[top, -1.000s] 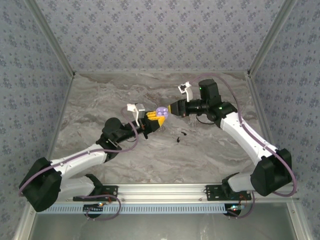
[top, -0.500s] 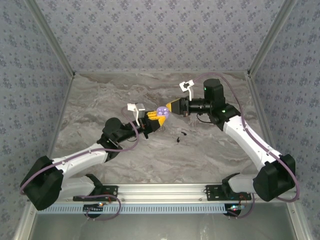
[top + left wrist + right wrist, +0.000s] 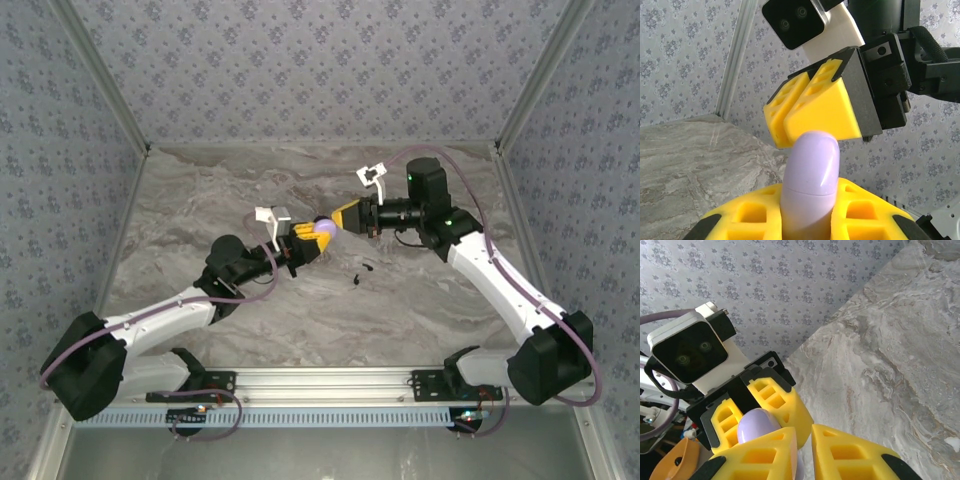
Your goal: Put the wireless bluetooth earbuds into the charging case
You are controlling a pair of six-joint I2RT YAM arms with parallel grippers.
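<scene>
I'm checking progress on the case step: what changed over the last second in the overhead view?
The right hand rose and tilted next to the lavender charging case, and now has its fingertips just beside it; its arm swung along with it. Nothing was taken hold of or let go. The left hand kept its grip on the case, and the two earbuds stayed on the table.

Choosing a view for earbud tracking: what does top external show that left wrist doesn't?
Top external: the two black earbuds lying loose on the marble table, nearer the arm bases than both hands and clear of them.
Left wrist: close detail. It shows the seam around the lavender charging case, which stands upright in the left hand, and the right hand, fingers together, just past the case's top.
Both: the case clamped in the left hand, with the right hand close to it.
</scene>
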